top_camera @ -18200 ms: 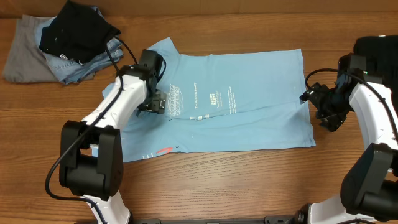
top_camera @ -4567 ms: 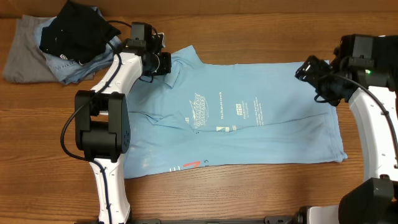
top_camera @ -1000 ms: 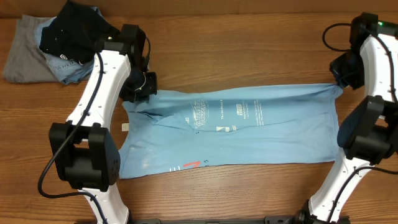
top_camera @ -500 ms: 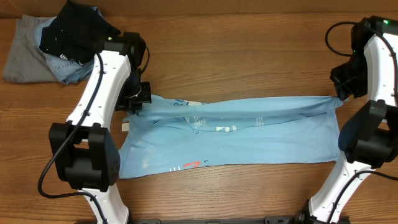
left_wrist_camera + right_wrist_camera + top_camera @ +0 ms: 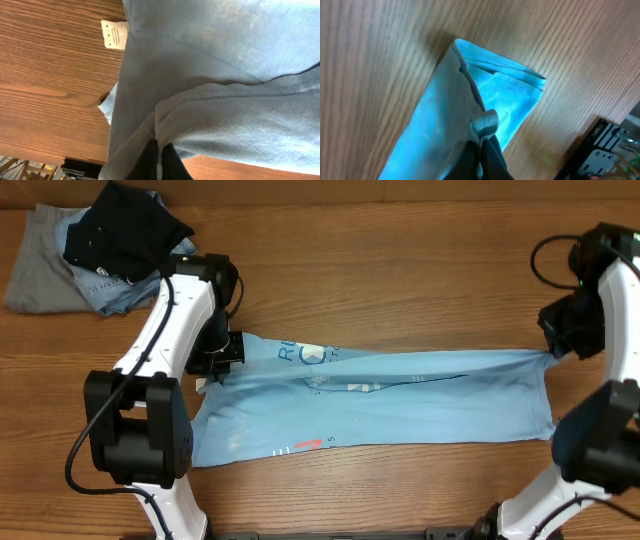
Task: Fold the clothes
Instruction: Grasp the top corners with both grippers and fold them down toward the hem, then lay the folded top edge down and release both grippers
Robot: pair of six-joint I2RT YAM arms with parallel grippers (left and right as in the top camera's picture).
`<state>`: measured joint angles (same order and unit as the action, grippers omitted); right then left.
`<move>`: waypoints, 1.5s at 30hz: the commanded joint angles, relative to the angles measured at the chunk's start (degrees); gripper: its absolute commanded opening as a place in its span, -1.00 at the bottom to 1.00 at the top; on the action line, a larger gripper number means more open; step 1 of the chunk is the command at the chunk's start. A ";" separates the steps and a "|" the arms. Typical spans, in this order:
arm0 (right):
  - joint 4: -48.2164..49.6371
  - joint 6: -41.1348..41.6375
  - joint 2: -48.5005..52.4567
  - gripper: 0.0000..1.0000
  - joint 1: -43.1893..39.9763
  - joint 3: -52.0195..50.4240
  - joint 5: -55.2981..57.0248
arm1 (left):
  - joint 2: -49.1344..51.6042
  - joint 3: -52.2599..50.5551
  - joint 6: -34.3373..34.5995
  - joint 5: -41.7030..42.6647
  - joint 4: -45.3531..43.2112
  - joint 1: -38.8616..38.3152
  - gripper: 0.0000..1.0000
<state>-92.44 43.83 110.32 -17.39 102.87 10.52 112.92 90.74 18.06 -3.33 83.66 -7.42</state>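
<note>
Left gripper [image 5: 222,352] and right gripper [image 5: 556,350] are each clamped on the far edge of the sky-blue T-shirt [image 5: 400,395].
It lies spread across the table [image 5: 400,260] (fabric bunches between the fingers in both wrist views). Half a second ago the held edge sat farther back; more underside lettering [image 5: 305,355] shows now.
</note>
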 commanded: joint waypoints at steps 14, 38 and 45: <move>15.04 0.70 -4.50 -0.92 -3.54 -21.94 -0.52 | -1.70 -14.62 0.83 1.92 -7.37 -0.11 -0.92; 17.53 -9.81 -4.50 1.00 -3.48 -21.79 -8.98 | -1.75 -2.05 0.83 2.75 5.86 -0.13 1.00; 20.98 -9.81 -4.46 1.00 -3.48 -21.84 -8.98 | -1.70 -1.81 -1.40 7.39 -2.25 -0.57 1.00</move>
<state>-72.90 34.46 106.89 -20.91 80.97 1.87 112.42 88.03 18.46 0.05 84.73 -7.42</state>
